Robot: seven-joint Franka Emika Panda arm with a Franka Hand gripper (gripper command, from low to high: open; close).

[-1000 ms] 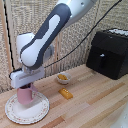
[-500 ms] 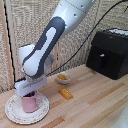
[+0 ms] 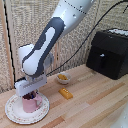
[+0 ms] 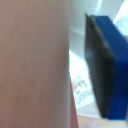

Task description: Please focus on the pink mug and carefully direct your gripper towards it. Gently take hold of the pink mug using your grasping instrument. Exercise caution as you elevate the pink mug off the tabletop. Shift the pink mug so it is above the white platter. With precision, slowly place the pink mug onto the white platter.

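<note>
The pink mug (image 3: 31, 103) stands upright on the white platter (image 3: 12, 116) at the exterior view's lower left. My gripper (image 3: 31, 93) is right over the mug's rim, its dark fingers down at the mug's top. In the wrist view the pink mug wall (image 4: 30, 60) fills one side. A dark blue finger (image 4: 107, 70) stands apart from the wall, and a strip of the patterned platter (image 4: 80, 80) shows in the gap. The jaws look open around the mug wall. The other finger is hidden.
A small white bowl (image 3: 63, 77) with orange contents sits behind the platter. An orange block (image 3: 66, 93) lies on the wooden table (image 3: 95, 105). A black box-like appliance (image 3: 110, 52) with a cable stands at the exterior view's right.
The gripper has come down with the mug, which now rests on the platter. The arm has shifted slightly toward the exterior view's right.
</note>
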